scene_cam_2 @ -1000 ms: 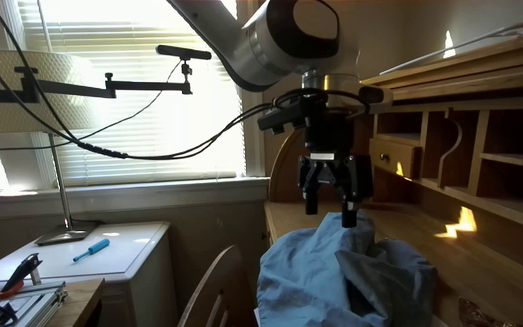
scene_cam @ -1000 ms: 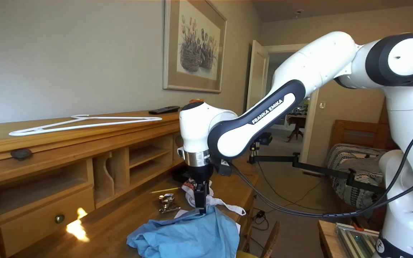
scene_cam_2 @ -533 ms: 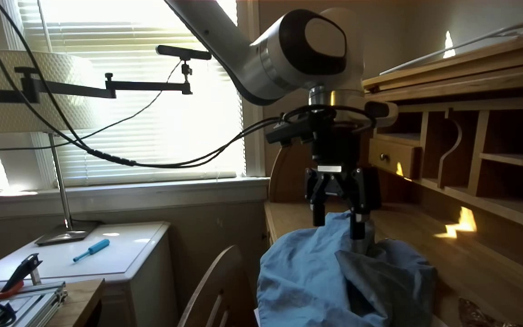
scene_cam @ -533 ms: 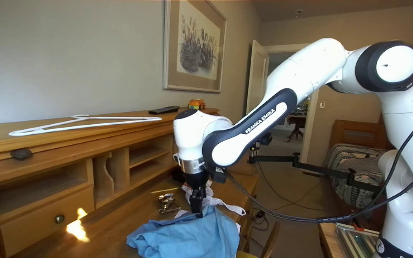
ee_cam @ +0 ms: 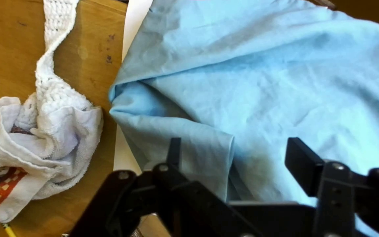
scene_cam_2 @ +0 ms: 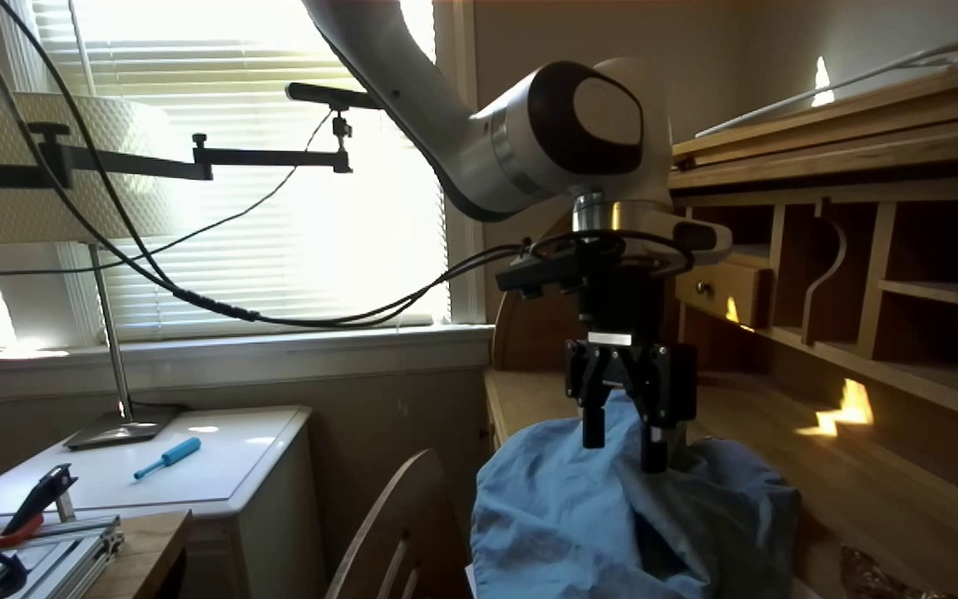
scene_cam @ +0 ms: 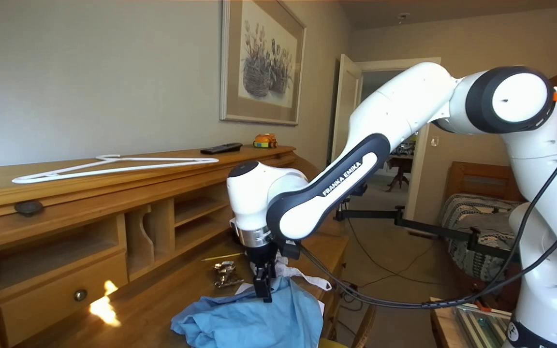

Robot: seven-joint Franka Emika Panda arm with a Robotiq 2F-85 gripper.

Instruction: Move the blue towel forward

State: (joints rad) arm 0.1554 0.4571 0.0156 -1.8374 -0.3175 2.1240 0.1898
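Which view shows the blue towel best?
The wrist view: the blue towel is closest there, a fold showing between the fingers of the open tool, though cropped. Both exterior views show it smaller, partly behind the tool, cut off at the bottom.

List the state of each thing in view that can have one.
Blue towel: rumpled, partly folded over on itself.
Gripper: jaws open, pointing down.
White cloth: bunched up, a strip trailing out.
Room door: open.
Desk drawer: shut or nearly so; can't tell which.
Blinds: lowered.
Lamp: on or off, can't tell.
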